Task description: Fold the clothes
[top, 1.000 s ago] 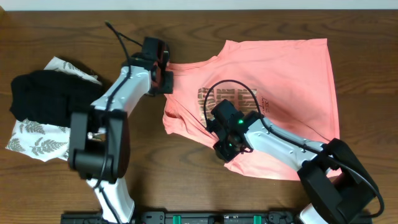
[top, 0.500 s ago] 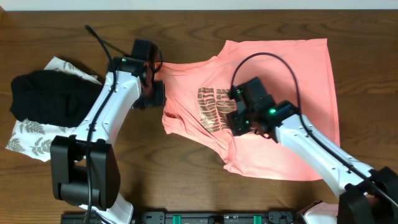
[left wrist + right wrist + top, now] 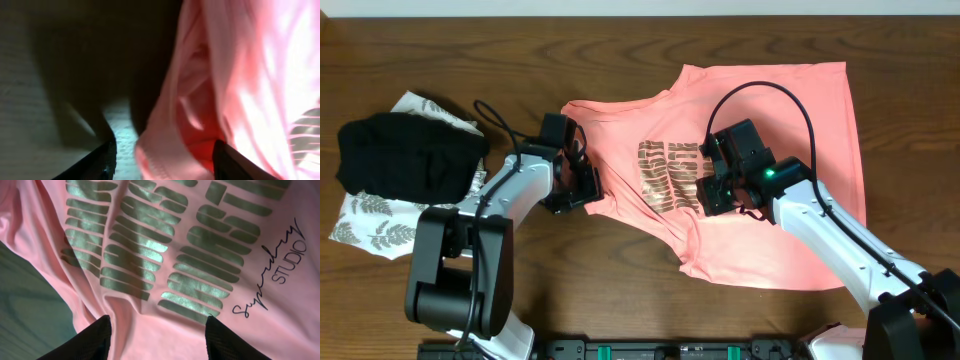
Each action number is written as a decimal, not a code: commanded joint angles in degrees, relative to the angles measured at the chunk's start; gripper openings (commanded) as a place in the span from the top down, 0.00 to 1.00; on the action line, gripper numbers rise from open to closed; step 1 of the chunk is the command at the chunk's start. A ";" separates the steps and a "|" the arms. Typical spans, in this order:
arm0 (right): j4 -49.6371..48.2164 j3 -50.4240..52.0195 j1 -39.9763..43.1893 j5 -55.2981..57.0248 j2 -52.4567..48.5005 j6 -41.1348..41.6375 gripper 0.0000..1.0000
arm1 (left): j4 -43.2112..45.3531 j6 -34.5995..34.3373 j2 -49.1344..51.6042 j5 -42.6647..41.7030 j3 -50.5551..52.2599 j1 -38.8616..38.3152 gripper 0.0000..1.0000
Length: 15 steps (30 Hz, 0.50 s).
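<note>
The salmon-pink T-shirt (image 3: 800,120) lies rumpled, print up, right of centre on the table (image 3: 620,40), the left gripper (image 3: 165,152) spread astride its bunched edge (nothing pinched), the right gripper (image 3: 157,327) spread above the lettering (image 3: 165,255), so flattening seems in hand and next each must pinch fabric.

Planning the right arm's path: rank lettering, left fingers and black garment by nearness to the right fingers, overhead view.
1. Lettering, just beside the right fingers, on the shirt chest.
2. Left fingers, at the shirt's opposite edge.
3. Black garment, farthest, beyond the left fingers.
</note>
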<state>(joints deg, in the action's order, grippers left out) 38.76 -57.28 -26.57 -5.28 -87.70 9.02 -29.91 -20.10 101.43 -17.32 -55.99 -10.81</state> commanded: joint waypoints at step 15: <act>0.44 -0.46 0.35 0.37 0.48 -0.44 0.45 | -14.05 -1.03 -6.38 4.15 -0.57 0.17 0.94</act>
<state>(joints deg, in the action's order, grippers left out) 39.18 -57.28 -26.57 -5.26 -87.70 8.97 -40.80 -21.02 99.50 -18.76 -54.37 -10.72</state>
